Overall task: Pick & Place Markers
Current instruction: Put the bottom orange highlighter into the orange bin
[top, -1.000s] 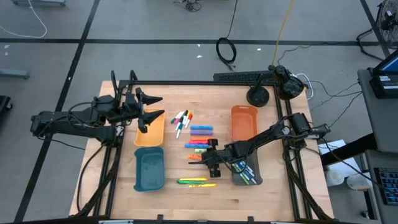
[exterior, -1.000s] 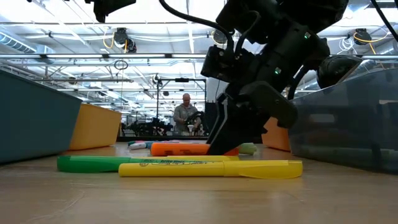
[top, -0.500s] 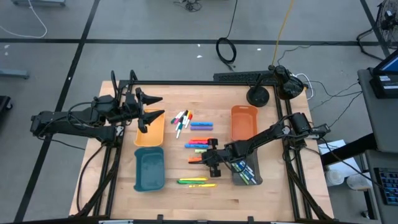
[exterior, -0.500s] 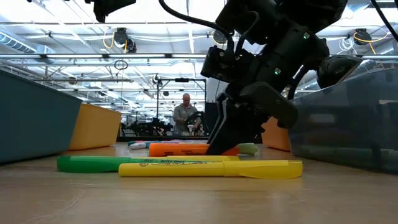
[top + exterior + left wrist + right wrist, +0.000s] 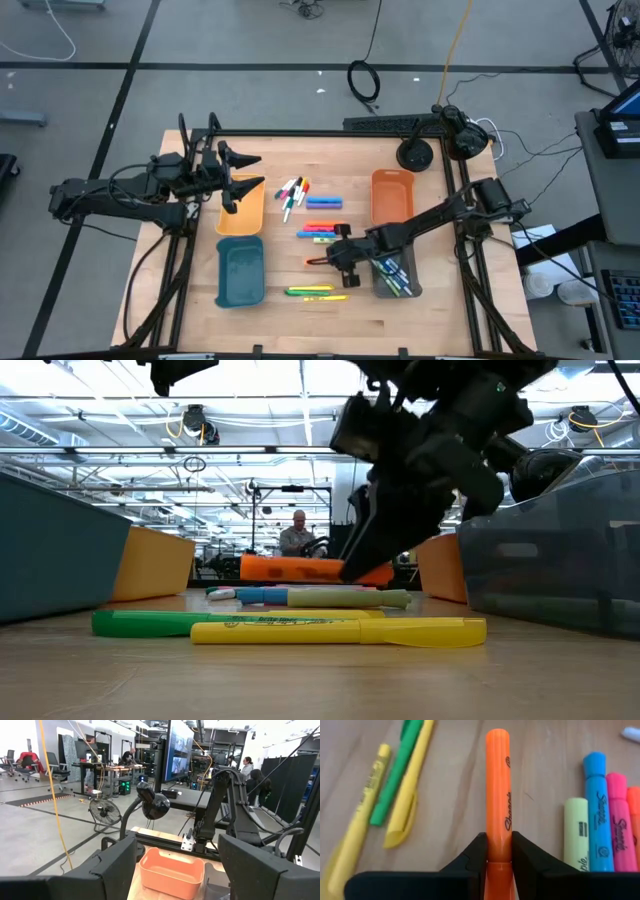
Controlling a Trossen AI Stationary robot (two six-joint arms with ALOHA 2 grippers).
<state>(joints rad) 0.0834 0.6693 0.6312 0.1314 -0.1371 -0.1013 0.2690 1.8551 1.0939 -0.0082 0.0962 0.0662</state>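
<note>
while clamped between the right gripper's fingers, the orange highlighter hangs level above the table.
orange highlighter (image 5: 498, 790): held at one end, its free end pointing away from the wrist; in the low view (image 5: 300, 568) it is clear of the wood, above the other pens.
right gripper (image 5: 343, 258): fingers closed tight on the orange highlighter, low over the middle of the table, just left of the grey tray.
nearby highlighters: a pale yellow one (image 5: 578, 835), a blue one (image 5: 596, 815) and a pink one (image 5: 617, 820) lie side by side on the table beside the held pen.
front pens: a green highlighter (image 5: 150, 622) and a yellow highlighter (image 5: 340, 631) lie flat near the table's front edge.
thin markers (image 5: 292, 193): a loose cluster with coloured caps near the table's back, beside the yellow tray.
grey tray (image 5: 398, 285): holds several markers, at the right front.
other trays: orange tray (image 5: 392, 195) at right back, yellow tray (image 5: 241, 212) at left back, teal tray (image 5: 241, 272) at left front.
left gripper (image 5: 250, 170): fingers spread wide, holding nothing, waiting above the yellow tray.
table (image 5: 440, 310): light wood.
</note>
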